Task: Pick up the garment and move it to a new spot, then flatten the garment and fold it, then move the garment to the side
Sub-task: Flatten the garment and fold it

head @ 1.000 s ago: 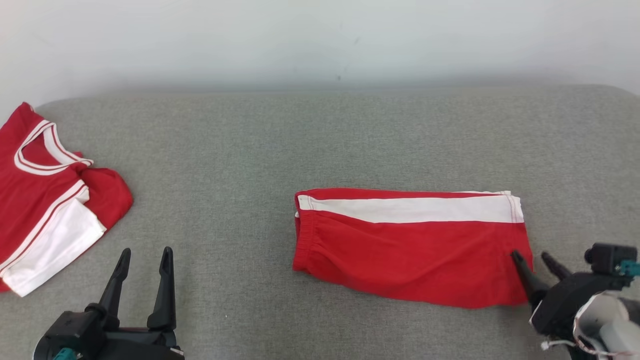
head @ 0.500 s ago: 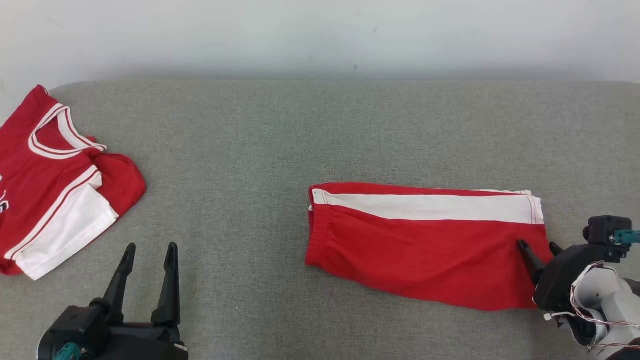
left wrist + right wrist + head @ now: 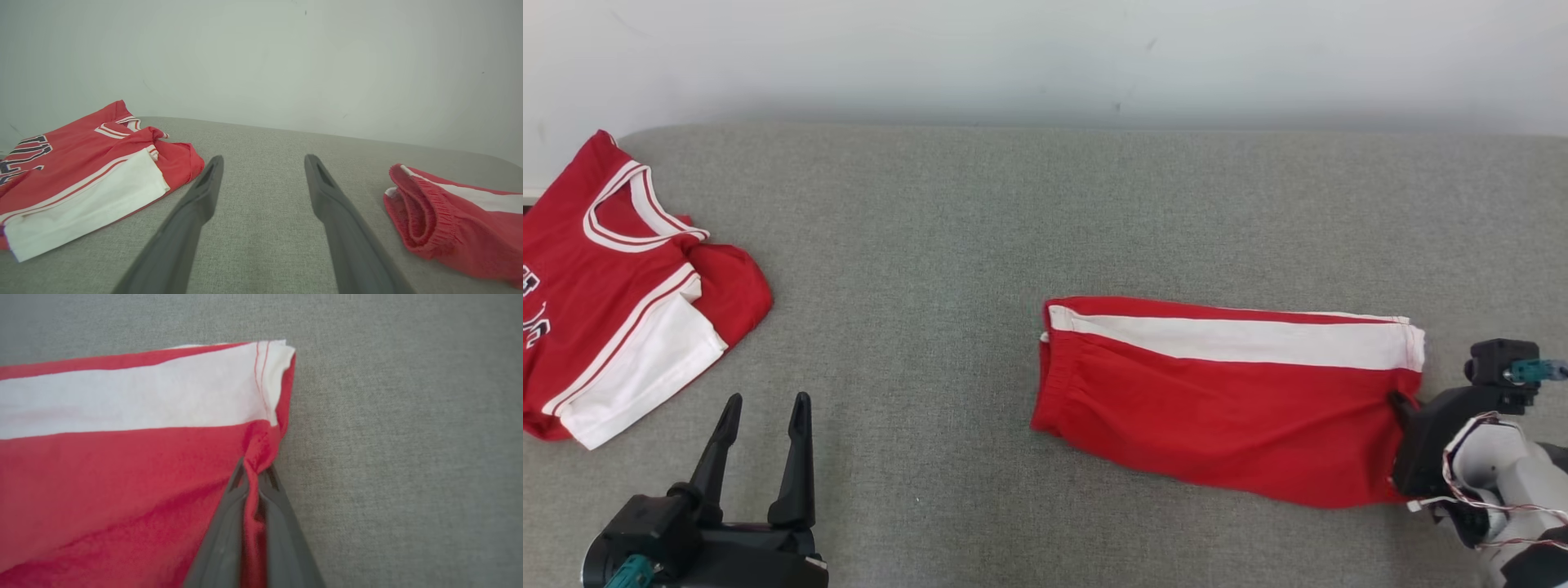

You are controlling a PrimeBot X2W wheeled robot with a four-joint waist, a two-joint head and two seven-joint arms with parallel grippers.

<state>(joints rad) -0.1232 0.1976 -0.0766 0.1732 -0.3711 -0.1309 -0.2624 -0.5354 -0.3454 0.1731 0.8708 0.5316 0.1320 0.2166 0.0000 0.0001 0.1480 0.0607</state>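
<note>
**A:** Where do the shorts (image 3: 1217,408) lie?

**B:** Flat on the pad (image 3: 980,229), well apart from the jersey (image 3: 613,286), to its right. The waistband (image 3: 1058,384) faces the jersey and the hem (image 3: 282,396) is the end farthest from it.

**A:** And the grippers?

**B:** The right gripper (image 3: 1403,402) is pressed together on a small tuck of red cloth at the hem, just beside the white stripe (image 3: 1233,339). The left gripper (image 3: 768,400) hovers spread with nothing in it, between jersey and shorts and nearer the jersey.

**A:** What's the step, do you reckon?

**B:** Most likely the start of a fold, taking the hem over towards the waistband, though it could be a drag to the side. The shorts already look laid double.

**A:** How to do it well?

**B:** First, check the pinch. I can't tell how many layers sit between the fingers, and if only the top one is caught, the shorts will peel open. Then lift just enough to clear the pad and carry the hem towards the jersey in a low, slow arc, so the waistband doesn't slide along. It's a single pinch in the middle of the hem, so I'd expect the corners to sag. Keeping the stripe edge running straight helps. The free gripper could take a corner or pin the waistband.
</note>
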